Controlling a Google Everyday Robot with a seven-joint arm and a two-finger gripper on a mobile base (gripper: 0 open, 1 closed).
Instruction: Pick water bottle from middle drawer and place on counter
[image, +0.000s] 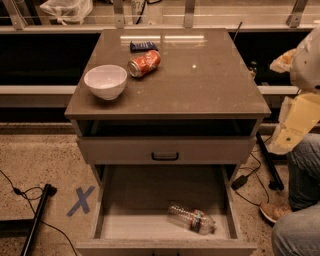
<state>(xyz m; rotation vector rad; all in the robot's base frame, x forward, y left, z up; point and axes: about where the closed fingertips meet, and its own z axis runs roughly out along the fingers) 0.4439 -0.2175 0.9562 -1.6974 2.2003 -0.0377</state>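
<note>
Gripper, pale cream, hangs at the right edge, state untellable, well apart from the clear ribbed plastic water bottle lying near-right in the open grey-beige middle drawer, below the glossy brown counter holding a white bowl.

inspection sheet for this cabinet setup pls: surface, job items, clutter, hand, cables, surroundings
surface: counter glossy, items at back left
job's things: water bottle on its side, front right of the open middle drawer
clutter: white bowl, orange soda can on its side, dark blue packet, all on the counter
grippers: hand at right edge, beside the cabinet, apart from the bottle
cables: black cable on floor left; second cable at right
surroundings: blue tape X; person's leg at right
</note>
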